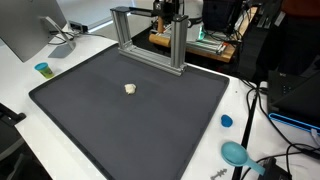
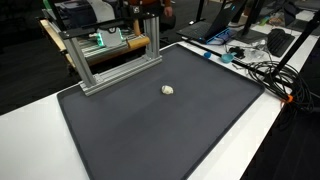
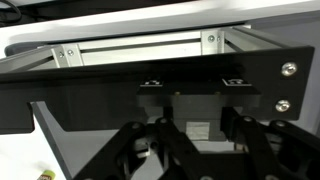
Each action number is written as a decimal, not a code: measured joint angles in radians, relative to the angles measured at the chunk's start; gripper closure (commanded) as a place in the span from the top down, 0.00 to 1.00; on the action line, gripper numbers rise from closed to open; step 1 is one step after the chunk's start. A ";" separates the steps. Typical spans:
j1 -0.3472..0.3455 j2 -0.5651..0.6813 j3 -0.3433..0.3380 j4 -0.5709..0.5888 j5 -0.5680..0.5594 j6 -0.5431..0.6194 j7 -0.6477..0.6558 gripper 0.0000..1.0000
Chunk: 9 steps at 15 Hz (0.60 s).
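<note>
Dark mat [image 1: 120, 125] carries 1 pale lump [image 1: 130, 88], well apart from the gripper [image 1: 171, 12], which hangs just above the aluminium frame [image 1: 179, 45]; its fingers are apart.

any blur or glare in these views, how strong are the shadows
Wrist view: the black gripper is close and soft, the silver aluminium frame behind it sharper, the white surface blown out. Both exterior views: even light, no glare on the dark grey mat, barely a shadow under the small cream lump.

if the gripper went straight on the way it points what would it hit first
Likely the black plate across the aluminium frame, filling the wrist view just ahead of the gripper; depth unclear.
</note>
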 measured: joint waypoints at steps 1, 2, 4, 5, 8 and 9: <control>0.000 0.000 0.000 0.000 0.000 0.000 0.000 0.23; 0.000 0.000 -0.001 0.000 0.002 0.000 0.000 0.23; 0.000 0.001 -0.004 0.000 0.008 0.011 0.010 0.23; -0.001 0.002 -0.006 -0.002 0.009 0.028 0.026 0.23; -0.015 0.013 -0.006 -0.006 0.008 0.083 0.071 0.23; -0.020 0.019 -0.005 -0.005 0.007 0.103 0.078 0.23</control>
